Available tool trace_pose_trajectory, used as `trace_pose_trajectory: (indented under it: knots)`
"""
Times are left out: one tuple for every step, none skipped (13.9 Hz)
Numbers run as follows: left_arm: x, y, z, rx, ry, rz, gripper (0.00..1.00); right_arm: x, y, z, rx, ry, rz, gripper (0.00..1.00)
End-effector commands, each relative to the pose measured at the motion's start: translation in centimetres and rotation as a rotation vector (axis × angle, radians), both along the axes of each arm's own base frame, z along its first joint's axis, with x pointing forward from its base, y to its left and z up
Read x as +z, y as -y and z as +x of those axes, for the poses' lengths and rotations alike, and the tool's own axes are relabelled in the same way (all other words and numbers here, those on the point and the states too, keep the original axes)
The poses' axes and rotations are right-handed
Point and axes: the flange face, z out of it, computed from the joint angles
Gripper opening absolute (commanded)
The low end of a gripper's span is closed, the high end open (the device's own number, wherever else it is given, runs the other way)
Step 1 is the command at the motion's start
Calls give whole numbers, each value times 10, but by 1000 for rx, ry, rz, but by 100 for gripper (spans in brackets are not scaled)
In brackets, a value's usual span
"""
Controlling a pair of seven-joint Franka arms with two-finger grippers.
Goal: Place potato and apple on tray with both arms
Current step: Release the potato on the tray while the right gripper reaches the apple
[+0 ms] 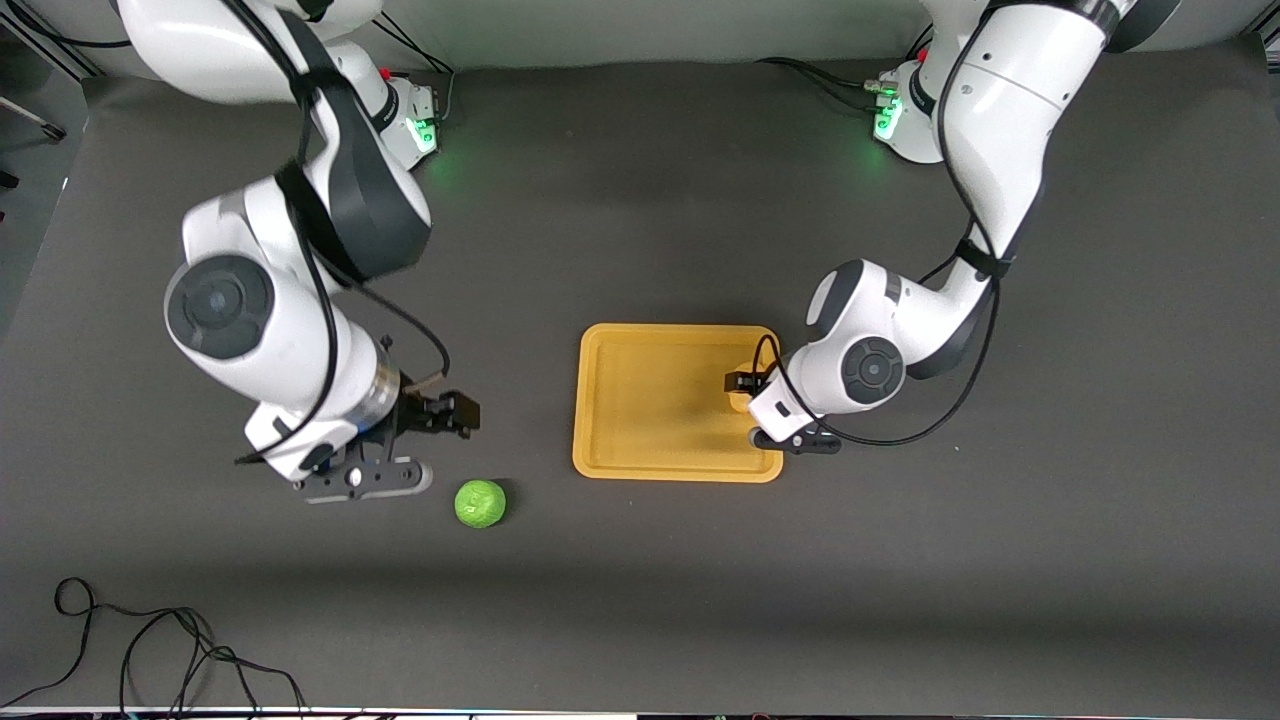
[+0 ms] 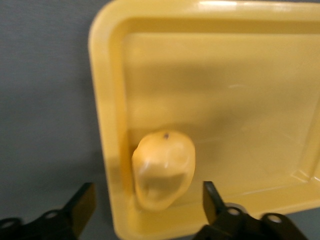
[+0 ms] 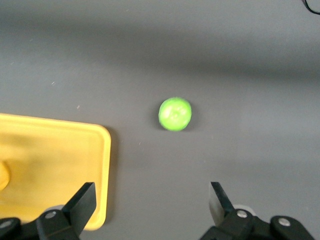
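The yellow-orange potato (image 2: 162, 167) lies in the orange-yellow tray (image 2: 240, 90), against the rim at the left arm's end; in the front view the potato (image 1: 739, 400) is mostly hidden by the left hand. My left gripper (image 2: 147, 202) is open just above the potato, one finger on each side, not touching; it also shows in the front view (image 1: 752, 408). The green apple (image 1: 480, 503) sits on the mat, nearer the front camera than the tray (image 1: 650, 400). My right gripper (image 1: 440, 445) is open and empty, high over the mat beside the apple (image 3: 175, 114).
The dark mat covers the table. A black cable (image 1: 150, 650) lies coiled near the front edge at the right arm's end. The right wrist view shows a tray corner (image 3: 95, 150) beside my right gripper (image 3: 150, 200).
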Motion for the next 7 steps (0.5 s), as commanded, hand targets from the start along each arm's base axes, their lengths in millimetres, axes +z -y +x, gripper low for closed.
trace_pose_trajectory:
  knots:
    - [111,-57,20,16,9,15,100,-57,5,26,-27,6,-9,100]
    - [159,-88,31,42,4,20,100,-86,17,30,-47,4,-10,100]
    - [199,-128,42,87,8,22,100,-117,20,30,-49,29,-2,100]
    - [228,-167,49,131,27,28,100,-143,22,27,-55,42,4,100]
    - [249,-190,48,103,87,79,100,-162,23,25,-61,54,15,100]
    - [265,-205,46,35,149,160,100,-182,22,21,-63,61,20,100]
    - [281,-233,46,5,197,204,100,-202,22,17,-62,72,24,100]
